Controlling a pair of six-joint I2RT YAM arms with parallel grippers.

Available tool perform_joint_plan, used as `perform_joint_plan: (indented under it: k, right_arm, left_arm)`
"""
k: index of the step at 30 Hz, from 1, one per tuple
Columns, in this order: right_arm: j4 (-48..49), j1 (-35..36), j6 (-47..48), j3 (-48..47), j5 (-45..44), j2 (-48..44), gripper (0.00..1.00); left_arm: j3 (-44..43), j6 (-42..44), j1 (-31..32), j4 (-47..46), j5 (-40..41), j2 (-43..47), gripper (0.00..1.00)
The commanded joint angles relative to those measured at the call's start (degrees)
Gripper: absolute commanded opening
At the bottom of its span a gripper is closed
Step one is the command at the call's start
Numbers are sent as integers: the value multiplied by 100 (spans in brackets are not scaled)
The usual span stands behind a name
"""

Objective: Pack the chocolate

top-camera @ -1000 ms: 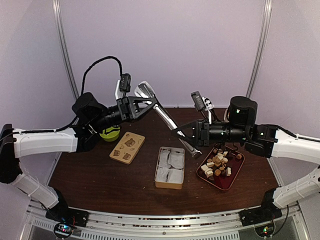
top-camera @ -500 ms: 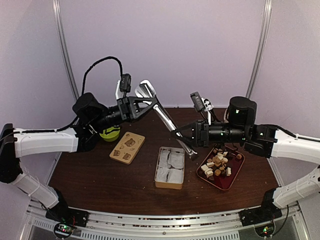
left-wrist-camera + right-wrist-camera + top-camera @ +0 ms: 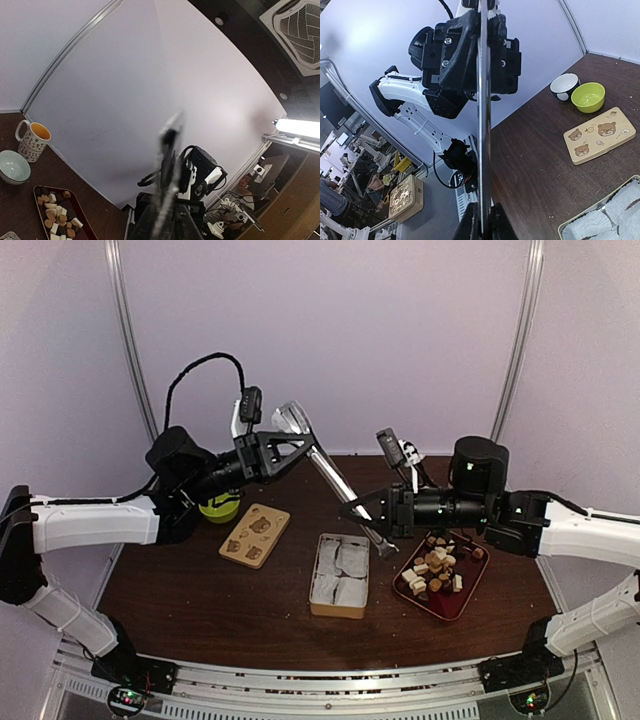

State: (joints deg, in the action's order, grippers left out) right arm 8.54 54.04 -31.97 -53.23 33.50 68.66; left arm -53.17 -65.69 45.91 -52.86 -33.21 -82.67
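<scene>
The chocolate point(image 3: 436, 567), white, tan and dark brown pieces, lies heaped on a dark red tray point(image 3: 455, 603) at the right. It also shows in the left wrist view point(image 3: 56, 219). A metal spatula hangs slanted in the air between the arms. My left gripper point(image 3: 303, 448) is shut on its upper part. My right gripper point(image 3: 362, 508) is shut on its lower part, above the tin's far end. In the right wrist view the spatula runs edge-on up from my right gripper point(image 3: 484, 222) into the left gripper point(image 3: 470, 50). In the left wrist view the spatula is blurred.
A tan tin point(image 3: 338, 612) with white paper liners sits mid-table. The bear-printed lid point(image 3: 255, 535) lies to its left, with a green bowl point(image 3: 220, 506) behind. A mug point(image 3: 32, 141) and a pale bowl point(image 3: 12, 167) stand beyond the tray. A dark bowl point(image 3: 564, 86) stands by the green one.
My right gripper has shifted slightly left with the spatula's lower end. The left arm and the spatula's upper end have barely moved.
</scene>
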Motion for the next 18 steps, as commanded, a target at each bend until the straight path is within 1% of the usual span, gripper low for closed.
perform_joint_plan:
  k: [1, 2, 5, 7, 9, 11, 14, 17, 18]
  right_arm:
    - [73, 42, -13, 20, -65, -53, 0]
    - [30, 38, -3, 16, -89, -62, 0]
    - [-136, 40, 112, 26, -297, -169, 0]
    - [-327, 32, 234, 23, -502, -290, 0]
    - [-641, 31, 393, 8, -783, -477, 0]
    - [-1060, 28, 543, -26, -1191, -657, 0]
    - [-1755, 23, 664, 24, -1994, -967, 0]
    - [-2301, 26, 536, 209, -3130, -1302, 0]
    - [-2411, 14, 517, 360, -3389, -1416, 0]
  left_arm:
    - [-127, -14, 2, -400, 77, -12, 17]
    - [-113, 0, -3, -394, 98, -3, 22]
    - [-44, 187, -11, -297, 103, 61, 47]
    - [4, 548, -27, 201, 180, 206, 59]
    - [112, 968, -68, 927, 343, 423, 66]
    - [282, 1365, -146, 1512, 526, 743, 71]
    - [546, 1961, -310, 2472, 841, 1214, 73]
    - [674, 2659, -438, 3576, 1271, 1734, 75]
    - [669, 2929, -459, 3912, 1469, 1902, 75]
